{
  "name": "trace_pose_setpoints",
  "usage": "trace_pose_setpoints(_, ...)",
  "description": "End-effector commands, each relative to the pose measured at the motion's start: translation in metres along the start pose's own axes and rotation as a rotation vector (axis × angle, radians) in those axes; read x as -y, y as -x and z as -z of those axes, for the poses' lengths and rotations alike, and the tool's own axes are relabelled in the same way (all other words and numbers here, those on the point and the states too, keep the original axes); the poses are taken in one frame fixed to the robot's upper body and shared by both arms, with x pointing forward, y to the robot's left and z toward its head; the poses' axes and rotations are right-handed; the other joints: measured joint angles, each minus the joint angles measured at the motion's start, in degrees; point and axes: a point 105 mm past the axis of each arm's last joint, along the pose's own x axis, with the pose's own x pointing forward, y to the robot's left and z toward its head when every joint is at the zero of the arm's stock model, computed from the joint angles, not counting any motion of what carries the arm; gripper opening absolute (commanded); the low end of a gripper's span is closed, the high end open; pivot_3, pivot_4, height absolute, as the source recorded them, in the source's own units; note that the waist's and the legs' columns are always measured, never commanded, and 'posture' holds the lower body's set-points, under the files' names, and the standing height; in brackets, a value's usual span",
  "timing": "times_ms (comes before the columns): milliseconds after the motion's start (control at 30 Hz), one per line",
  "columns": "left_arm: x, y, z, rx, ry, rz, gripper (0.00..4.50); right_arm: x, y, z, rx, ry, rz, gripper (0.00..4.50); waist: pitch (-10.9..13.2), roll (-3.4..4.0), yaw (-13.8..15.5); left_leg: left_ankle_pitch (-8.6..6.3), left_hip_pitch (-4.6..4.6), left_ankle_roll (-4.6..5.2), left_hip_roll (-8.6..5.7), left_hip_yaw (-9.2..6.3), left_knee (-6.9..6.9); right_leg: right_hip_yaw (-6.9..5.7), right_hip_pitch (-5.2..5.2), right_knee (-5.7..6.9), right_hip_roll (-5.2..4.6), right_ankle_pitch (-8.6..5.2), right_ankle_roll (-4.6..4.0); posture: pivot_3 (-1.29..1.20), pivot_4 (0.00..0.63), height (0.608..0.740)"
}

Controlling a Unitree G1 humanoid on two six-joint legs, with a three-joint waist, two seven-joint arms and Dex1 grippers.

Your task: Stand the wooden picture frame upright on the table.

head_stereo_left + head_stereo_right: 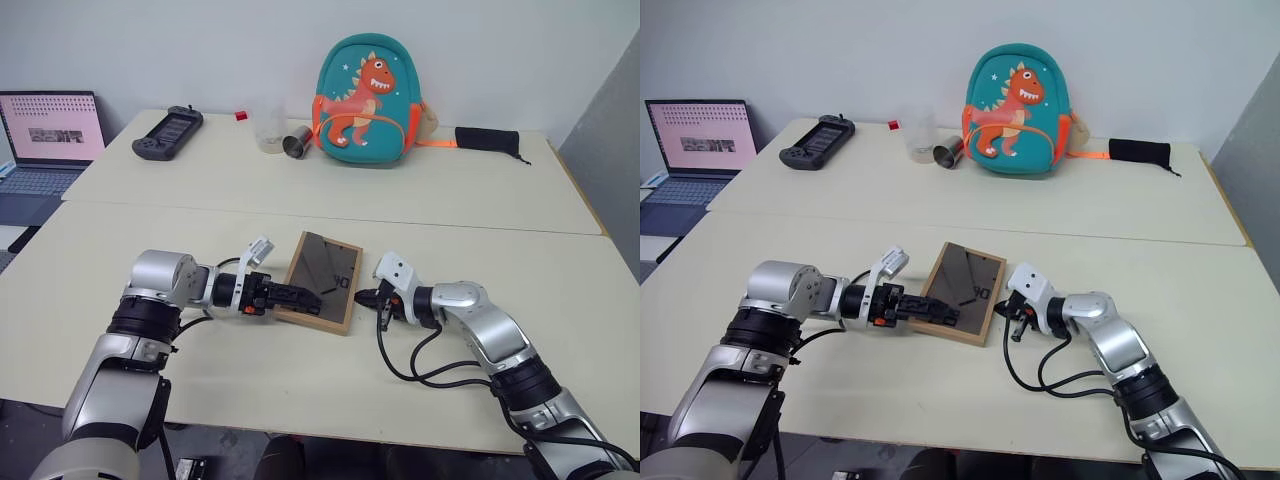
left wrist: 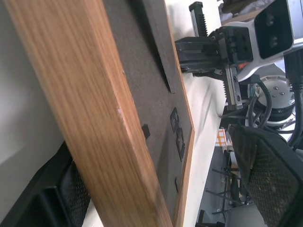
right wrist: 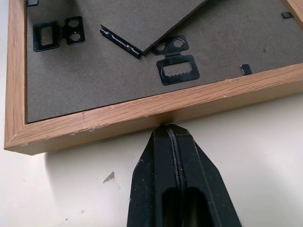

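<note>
Two grippers at wooden picture frame (image 1: 322,279) back-up on table (image 1: 520,210), left gripper (image 1: 300,297) spread, right gripper (image 3: 173,135) pressed together.

table (image 1: 436,336): cream, one seam | wooden picture frame (image 1: 322,280): back up, between both grippers | beyond them: backpack (image 1: 365,100), metal cup (image 1: 296,141), black handheld device (image 1: 168,132)
</note>
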Motion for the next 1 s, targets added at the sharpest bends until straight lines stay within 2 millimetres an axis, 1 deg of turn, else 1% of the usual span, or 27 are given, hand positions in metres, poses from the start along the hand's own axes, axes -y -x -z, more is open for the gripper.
trace_pose_setpoints(33, 0.003, -0.005, 0.003, -0.004, -0.017, 0.018, 4.44, -0.004, -0.002, -0.015, 0.041, 0.044, -0.011, 0.0, 0.0, 0.0, -0.01, -0.01, 0.0, 0.02, 0.0, 0.0, 0.0, 0.0, 0.0, 0.0, 0.0, 0.0, 0.0, 0.0, 0.15, 0.74)
trace_pose_setpoints(67, 0.002, -0.004, 0.003, 0.0, -0.018, 0.017, 4.44, -0.003, -0.002, -0.013, 0.035, 0.047, -0.008, 0.0, 0.0, 0.0, -0.01, -0.02, 0.0, 0.03, 0.0, -0.01, 0.0, -0.01, 0.0, 0.01, 0.01, 0.0, 0.0, 0.0, 0.15, 0.74)
trace_pose_setpoints(167, 0.003, 0.0, 0.003, 0.016, -0.031, 0.021, 4.0, 0.0, 0.001, -0.008, 0.022, 0.051, 0.004, 0.0, 0.0, 0.0, -0.05, -0.03, 0.0, 0.05, 0.0, -0.01, 0.0, 0.0, 0.01, 0.01, 0.01, 0.0, 0.0, 0.0, 0.15, 0.74)
trace_pose_setpoints(300, -0.002, 0.005, 0.004, 0.042, -0.052, -0.008, 3.11, 0.003, 0.006, -0.001, 0.009, 0.038, 0.018, 0.0, 0.0, 0.0, -0.15, -0.03, 0.0, 0.05, 0.01, 0.0, 0.0, 0.0, 0.0, 0.01, 0.01, 0.0, 0.0, 0.0, 0.15, 0.74)
trace_pose_setpoints(367, 0.0, 0.007, 0.006, 0.043, -0.055, 0.001, 2.63, 0.003, 0.008, 0.002, 0.006, 0.033, 0.023, 0.0, 0.0, 0.0, -0.16, -0.03, 0.0, 0.06, 0.01, -0.01, -0.01, 0.0, -0.01, 0.0, 0.02, 0.0, 0.0, 0.0, 0.15, 0.74)
trace_pose_setpoints(500, 0.001, 0.009, 0.007, 0.048, -0.061, 0.0, 1.84, 0.002, 0.01, 0.005, 0.004, 0.028, 0.03, 0.0, 0.0, 0.0, -0.07, -0.05, 0.0, 0.08, 0.01, -0.02, -0.01, -0.01, 0.01, 0.0, 0.01, 0.0, 0.0, 0.0, 0.15, 0.74)
trace_pose_setpoints(600, 0.003, 0.009, 0.005, 0.07, -0.075, 0.001, 1.4, 0.001, 0.012, 0.006, 0.006, 0.023, 0.033, 0.0, 0.0, 0.0, -0.03, -0.06, 0.01, 0.1, 0.01, -0.03, -0.01, -0.01, 0.03, 0.0, 0.01, 0.0, 0.0, 0.0, 0.15, 0.74)
trace_pose_setpoints(633, 0.006, 0.008, 0.001, 0.098, -0.097, 0.01, 1.31, 0.0, 0.014, 0.006, 0.007, 0.022, 0.035, 0.0, 0.0, 0.0, -0.04, -0.06, 0.01, 0.1, 0.01, -0.04, 0.0, -0.02, 0.03, 0.01, 0.01, 0.0, 0.0, 0.0, 0.15, 0.74)
trace_pose_setpoints(733, 0.008, 0.004, -0.006, 0.137, -0.119, -0.008, 1.3, 0.003, 0.022, 0.008, 0.009, 0.014, 0.055, 0.0, 0.0, 0.0, 0.17, -0.06, 0.01, 0.1, 0.01, -0.05, 0.01, -0.02, 0.04, 0.01, 0.01, 0.0, 0.0, 0.0, 0.15, 0.74)
trace_pose_setpoints(867, 0.025, 0.01, -0.022, 0.235, -0.189, 0.015, 1.3, 0.016, 0.046, 0.004, 0.017, -0.002, 0.103, 0.0, 0.01, -0.02, 0.65, -0.05, 0.01, 0.1, 0.0, -0.05, 0.03, -0.01, 0.06, 0.01, 0.01, 0.01, 0.02, 0.0, 0.15, 0.74)
trace_pose_setpoints(900, 0.031, 0.014, -0.027, 0.269, -0.202, 0.025, 1.3, 0.017, 0.055, -0.003, 0.036, -0.02, 0.088, 0.0, 0.04, -0.06, 0.72, -0.05, -0.01, 0.09, -0.01, -0.05, 0.04, -0.01, 0.05, 0.01, -0.01, 0.01, 0.02, 0.0, 0.15, 0.74)
trace_pose_setpoints(933, 0.038, 0.017, -0.03, 0.301, -0.246, 0.028, 1.3, 0.019, 0.067, -0.02, 0.086, -0.045, 0.052, 0.17, 0.07, -0.06, 0.82, -0.05, -0.02, 0.09, 0.0, -0.05, 0.05, 0.0, 0.03, 0.01, 0.0, 0.02, 0.04, 0.0, 0.15, 0.74)
trace_pose_setpoints(967, 0.043, 0.019, -0.032, 0.324, -0.276, 0.029, 1.3, 0.018, 0.075, -0.032, 0.121, -0.06, 0.021, 0.34, 0.09, -0.08, 0.9, -0.05, -0.04, 0.09, 0.0, -0.04, 0.04, 0.02, 0.0, 0.01, 0.0, 0.02, 0.04, 0.0, 0.15, 0.74)
trace_pose_setpoints(1000, 0.046, 0.02, -0.033, 0.338, -0.292, 0.028, 1.3, 0.017, 0.08, -0.04, 0.141, -0.069, -0.002, 0.42, 0.1, -0.08, 0.92, -0.05, -0.05, 0.09, 0.01, -0.01, 0.02, 0.05, -0.02, 0.0, 0.0, 0.02, 0.04, 0.0, 0.15, 0.74)
